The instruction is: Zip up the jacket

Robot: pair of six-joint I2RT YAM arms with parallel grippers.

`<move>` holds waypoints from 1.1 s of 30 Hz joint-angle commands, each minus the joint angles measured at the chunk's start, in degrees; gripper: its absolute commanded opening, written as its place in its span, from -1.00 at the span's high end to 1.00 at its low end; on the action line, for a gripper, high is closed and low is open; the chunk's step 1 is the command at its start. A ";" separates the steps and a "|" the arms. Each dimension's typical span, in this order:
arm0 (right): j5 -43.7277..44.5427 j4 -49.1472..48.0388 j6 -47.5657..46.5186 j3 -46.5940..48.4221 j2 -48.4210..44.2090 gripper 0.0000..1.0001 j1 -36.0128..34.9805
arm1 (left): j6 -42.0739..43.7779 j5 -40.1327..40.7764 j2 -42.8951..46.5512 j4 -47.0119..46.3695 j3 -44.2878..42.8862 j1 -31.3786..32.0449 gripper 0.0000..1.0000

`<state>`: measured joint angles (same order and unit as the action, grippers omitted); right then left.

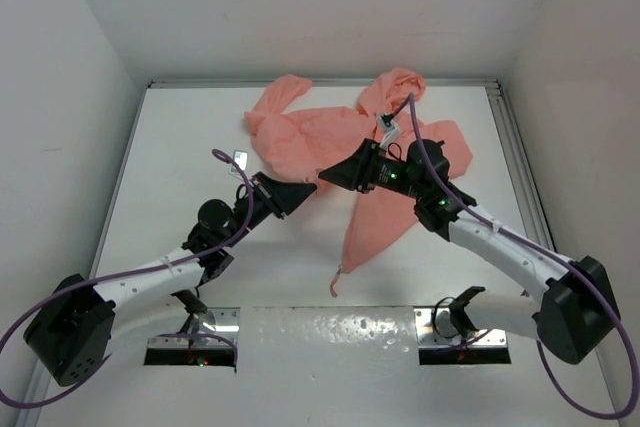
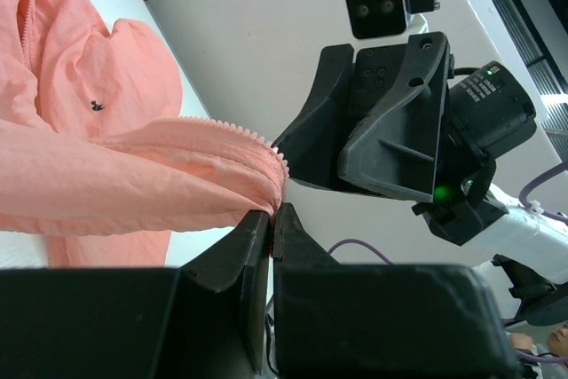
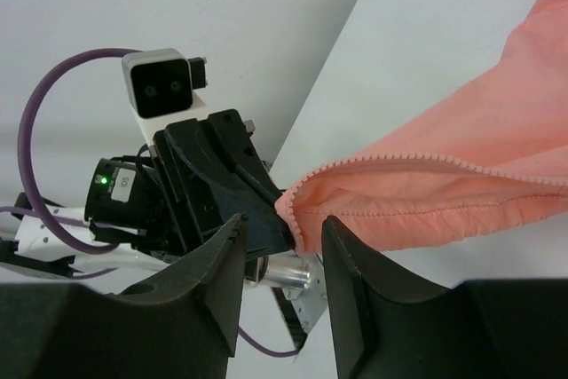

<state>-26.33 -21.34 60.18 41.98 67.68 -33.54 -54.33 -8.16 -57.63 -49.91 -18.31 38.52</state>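
The salmon-pink jacket lies crumpled at the back middle of the table, with one panel trailing toward the front. My left gripper is shut on the corner of a zipper edge, and the fabric is lifted and pinched between its fingertips. My right gripper faces it tip to tip. Its jaws stand open around that same toothed corner, with a gap on either side. I cannot see the zipper slider.
White walls close in the table on three sides. A metal rail runs along the right edge. A small white camera sits on my left wrist, left of the jacket. Purple cables loop off both arms, and the left arm's body sits close in front of my right jaws.
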 commanded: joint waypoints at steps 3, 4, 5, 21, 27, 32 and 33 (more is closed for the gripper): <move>-2.41 -3.44 0.28 1.26 2.54 0.23 -0.91 | 0.10 -0.72 0.94 -3.09 -0.33 -0.03 1.00; -2.59 -3.53 0.29 1.53 2.72 0.26 -1.09 | -0.08 -0.63 0.85 -3.17 0.02 -0.03 1.00; -3.02 -4.05 0.37 1.88 2.98 0.30 -1.70 | -0.17 -0.63 0.76 -3.35 0.02 -0.03 1.00; -0.22 0.95 -2.97 4.78 4.48 0.75 -3.73 | 0.45 -1.15 -0.21 -2.03 -0.77 -0.03 1.00; 1.98 2.53 -3.84 5.04 3.51 1.00 -3.99 | 1.15 0.34 1.72 0.86 -0.77 -0.03 0.74; 2.33 3.85 -3.76 5.31 1.58 1.00 -3.99 | 3.08 3.85 6.12 5.87 -0.50 -0.03 0.03; 1.72 3.77 -3.32 5.22 1.32 1.00 -4.08 | 3.61 4.12 7.34 6.31 -0.50 -0.11 0.00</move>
<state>-24.47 -16.99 57.41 44.58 71.48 -37.08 -52.73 -5.96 -53.43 -44.18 -18.17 38.52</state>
